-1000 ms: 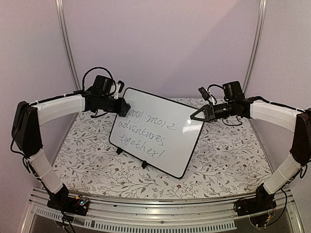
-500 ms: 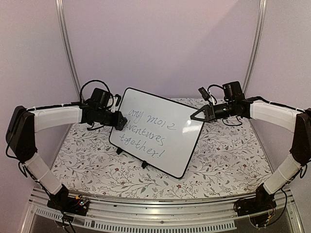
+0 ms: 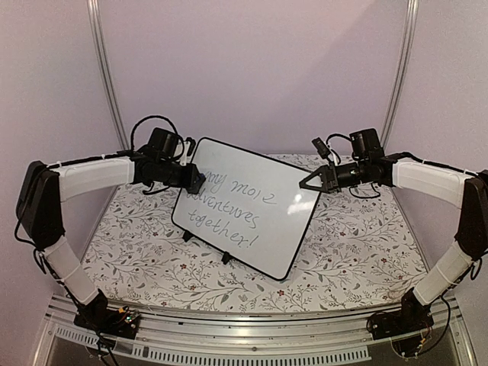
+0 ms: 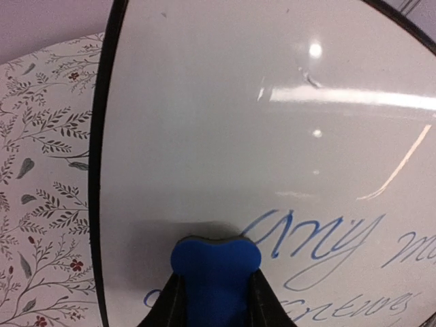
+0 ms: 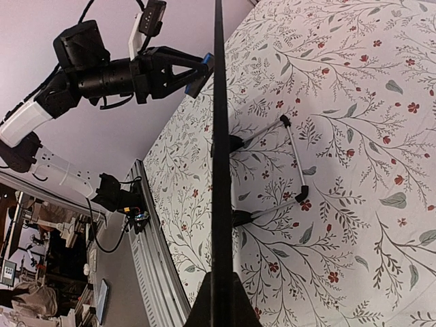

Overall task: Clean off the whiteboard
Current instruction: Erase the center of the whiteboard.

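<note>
**Overhead view**
- Whiteboard: stands propped on small black feet near the middle of the table, between the two arms, face toward the camera. Its top edge slants down to the right.
- Writing: three grey handwritten lines, "any more adventures together!", cover the middle of the board.
- Left claw: its tip is at the upper left of the board, right by the word "any".
- Right claw: its tip meets the board's right edge, below the upper right corner.
- Tablecloth: a white cloth with a leaf-and-flower print lies under the board.

**Left wrist view**
- Eraser: a small blue block is pinched between the left claw's two fingers, which are closed tight on its sides. Its front end is against the glossy white face, just left of "any".
- Board edge: the black frame runs down the left, with the cloth beyond it.

**Right wrist view**
- Right claw: the fingers are clamped together on the board's thin black edge, which runs straight up the picture.
- Stand: a wire leg props up the back of the board, and its foot rests on the cloth.
- Left claw: seen across the board, it has the blue block at its tip, touching the board.
</note>
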Tool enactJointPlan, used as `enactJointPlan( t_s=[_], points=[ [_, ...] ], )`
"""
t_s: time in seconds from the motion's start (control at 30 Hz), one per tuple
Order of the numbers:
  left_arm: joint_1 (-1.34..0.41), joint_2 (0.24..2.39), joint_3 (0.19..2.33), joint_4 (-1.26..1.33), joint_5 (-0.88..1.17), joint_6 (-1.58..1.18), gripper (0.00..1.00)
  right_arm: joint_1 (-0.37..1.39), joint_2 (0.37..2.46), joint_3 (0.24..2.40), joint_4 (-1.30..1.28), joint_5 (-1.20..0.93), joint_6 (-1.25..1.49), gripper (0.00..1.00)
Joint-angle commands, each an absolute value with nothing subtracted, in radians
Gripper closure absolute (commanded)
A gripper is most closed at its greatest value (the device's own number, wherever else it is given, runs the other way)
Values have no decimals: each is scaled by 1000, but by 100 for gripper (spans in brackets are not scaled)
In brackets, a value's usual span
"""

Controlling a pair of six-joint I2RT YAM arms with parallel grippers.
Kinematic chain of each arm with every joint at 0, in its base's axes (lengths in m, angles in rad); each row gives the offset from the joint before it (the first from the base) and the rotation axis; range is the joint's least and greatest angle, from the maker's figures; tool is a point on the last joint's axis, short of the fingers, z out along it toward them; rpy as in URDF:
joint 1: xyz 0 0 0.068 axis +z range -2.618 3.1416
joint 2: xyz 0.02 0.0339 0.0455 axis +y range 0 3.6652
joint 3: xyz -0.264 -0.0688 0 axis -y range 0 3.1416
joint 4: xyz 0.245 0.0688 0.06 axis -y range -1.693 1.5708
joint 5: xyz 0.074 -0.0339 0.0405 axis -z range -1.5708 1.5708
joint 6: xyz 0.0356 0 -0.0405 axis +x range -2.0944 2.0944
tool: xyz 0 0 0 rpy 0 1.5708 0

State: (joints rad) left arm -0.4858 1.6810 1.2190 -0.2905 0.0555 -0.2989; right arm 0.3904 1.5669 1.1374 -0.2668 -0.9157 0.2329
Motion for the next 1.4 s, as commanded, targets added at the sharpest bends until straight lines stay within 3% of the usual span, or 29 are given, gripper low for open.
enactJointPlan(
  t_s=[0.0, 0.5, 1.03, 1.37],
  points=[
    [-502, 1731, 1271, -244, 38, -272, 100, 411, 1581, 1117, -304, -958, 188, 100],
    [-517, 1638, 1091, -242, 55, -310, 100, 411, 1586, 1114, -300, -960, 190, 100],
    [-519, 1780, 1336, -249, 37, -266, 100, 417, 1586, 1110, -298, -960, 193, 100],
    [-525, 1700, 1205, -252, 53, -289, 100, 419, 1592, 1112, -296, -961, 193, 100]
  ],
)
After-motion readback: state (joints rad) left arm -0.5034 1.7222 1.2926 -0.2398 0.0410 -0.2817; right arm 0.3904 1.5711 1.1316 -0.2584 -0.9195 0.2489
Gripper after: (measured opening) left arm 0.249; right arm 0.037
